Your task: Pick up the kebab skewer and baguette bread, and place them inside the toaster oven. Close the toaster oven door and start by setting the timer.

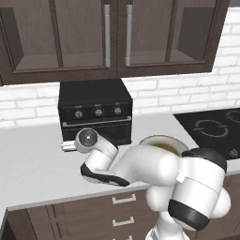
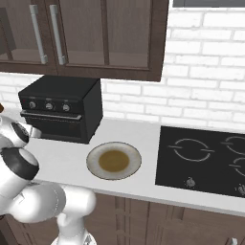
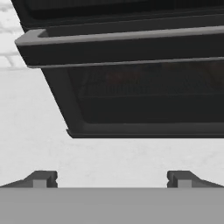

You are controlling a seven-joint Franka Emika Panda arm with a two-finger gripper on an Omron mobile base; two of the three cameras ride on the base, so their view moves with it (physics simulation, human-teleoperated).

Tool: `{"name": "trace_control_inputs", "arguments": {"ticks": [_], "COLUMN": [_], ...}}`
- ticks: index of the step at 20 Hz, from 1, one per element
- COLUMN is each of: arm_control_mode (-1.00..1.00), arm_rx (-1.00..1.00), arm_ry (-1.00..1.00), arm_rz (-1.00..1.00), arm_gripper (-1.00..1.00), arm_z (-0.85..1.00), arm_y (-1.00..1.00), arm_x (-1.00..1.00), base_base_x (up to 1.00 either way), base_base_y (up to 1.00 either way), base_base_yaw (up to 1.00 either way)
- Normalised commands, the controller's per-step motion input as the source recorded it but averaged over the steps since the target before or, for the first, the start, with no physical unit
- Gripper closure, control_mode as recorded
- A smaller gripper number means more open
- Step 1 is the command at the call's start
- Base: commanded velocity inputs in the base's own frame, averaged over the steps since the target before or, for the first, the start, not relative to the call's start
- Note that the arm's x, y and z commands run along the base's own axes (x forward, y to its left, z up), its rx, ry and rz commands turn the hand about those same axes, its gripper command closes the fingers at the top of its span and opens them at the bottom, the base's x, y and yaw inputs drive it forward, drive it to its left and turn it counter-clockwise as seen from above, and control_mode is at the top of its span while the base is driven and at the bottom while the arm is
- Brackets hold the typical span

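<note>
The black toaster oven (image 1: pixel 95 111) stands on the counter against the brick wall, with three round knobs across its front panel. Its door (image 1: pixel 99 133) is upright against the oven front and looks closed. My gripper (image 1: pixel 67 147) hovers low over the counter at the door's lower left corner. In the hand view the gripper (image 3: pixel 112 179) is open with nothing between its fingertips. It faces the door's dark glass (image 3: pixel 153 100) under the handle bar (image 3: pixel 122 37) from close up. Behind the glass is a faint reddish blur (image 3: pixel 124 77). The kebab skewer and baguette bread are hidden.
A round plate (image 2: pixel 114 160) with a brown centre lies on the counter right of the oven (image 2: pixel 60 107). Farther right is a black cooktop (image 2: pixel 206 158). Wall cabinets (image 1: pixel 112 35) with glass doors hang above. My own arm (image 1: pixel 154 168) crosses the counter's front edge.
</note>
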Motion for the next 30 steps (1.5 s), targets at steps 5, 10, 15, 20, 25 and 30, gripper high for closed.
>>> {"name": "trace_control_inputs", "arguments": {"ticks": [5, 10, 15, 20, 25, 30], "arm_control_mode": [-1.00, -1.00, -1.00, -1.00, -1.00, -1.00], "arm_rx": [-0.10, -0.07, -0.05, -0.06, -0.06, -0.02], "arm_ry": [0.00, -0.03, -0.08, -0.15, -0.17, -0.23], "arm_rz": [0.00, 0.00, 0.00, 0.00, 0.00, 0.00], "arm_gripper": [-1.00, -1.00, -1.00, -1.00, -1.00, -1.00], "arm_z": [0.26, 0.04, 0.12, 0.35, 0.31, 0.15], "arm_y": [-0.08, -0.03, -0.05, 0.00, 0.00, 0.00], "arm_x": [-0.38, -0.35, -0.13, 0.00, 0.00, 0.00], "base_base_x": [0.00, 0.00, 0.00, 0.00, 0.00, 0.00], "base_base_y": [0.00, 0.00, 0.00, 0.00, 0.00, 0.00], "base_base_yaw": [0.00, 0.00, 0.00, 0.00, 0.00, 0.00]}}
